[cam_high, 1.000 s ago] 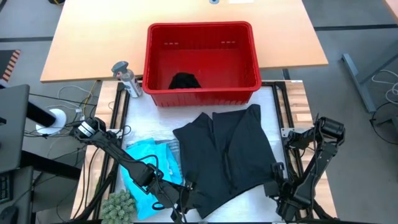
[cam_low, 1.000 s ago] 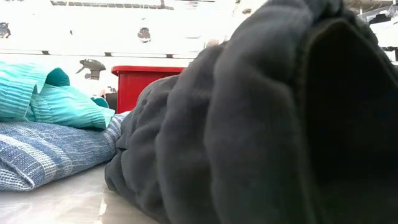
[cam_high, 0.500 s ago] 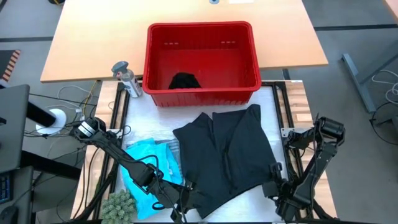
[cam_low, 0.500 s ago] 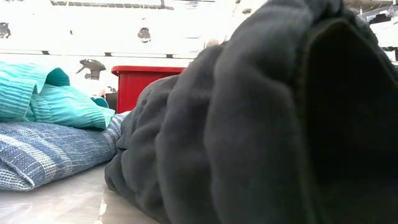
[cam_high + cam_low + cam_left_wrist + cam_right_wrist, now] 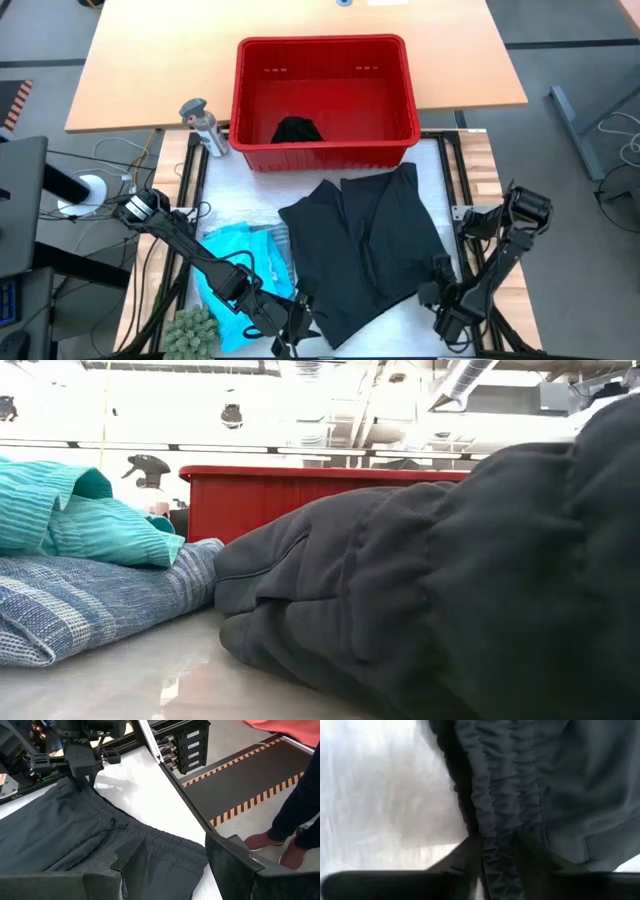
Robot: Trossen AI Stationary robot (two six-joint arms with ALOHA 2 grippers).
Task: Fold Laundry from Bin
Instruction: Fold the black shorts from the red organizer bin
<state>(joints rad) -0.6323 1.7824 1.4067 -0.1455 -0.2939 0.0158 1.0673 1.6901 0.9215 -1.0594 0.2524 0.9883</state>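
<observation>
1. Two arms work at the near edge of the table, one at each lower corner of the black shorts.
2. The shorts lie spread flat on the white surface, just in front of the red bin.
3. The right gripper is clenched on the gathered waistband of the shorts; the right wrist view shows the cloth pinched between both fingers.
4. The left gripper sits low at the other near corner of the shorts, its fingers spread apart with waistband cloth lying between them, not squeezed.
5. Inside the bin, one small black garment rests against the near wall.
6. A turquoise garment lies crumpled to the left of the shorts, on top of a blue-grey striped one, as the low view shows.
7. A grey spray bottle stands just beside the bin's left wall.
8. A person's legs and red shoes show on the floor beyond the table in the left wrist view.
</observation>
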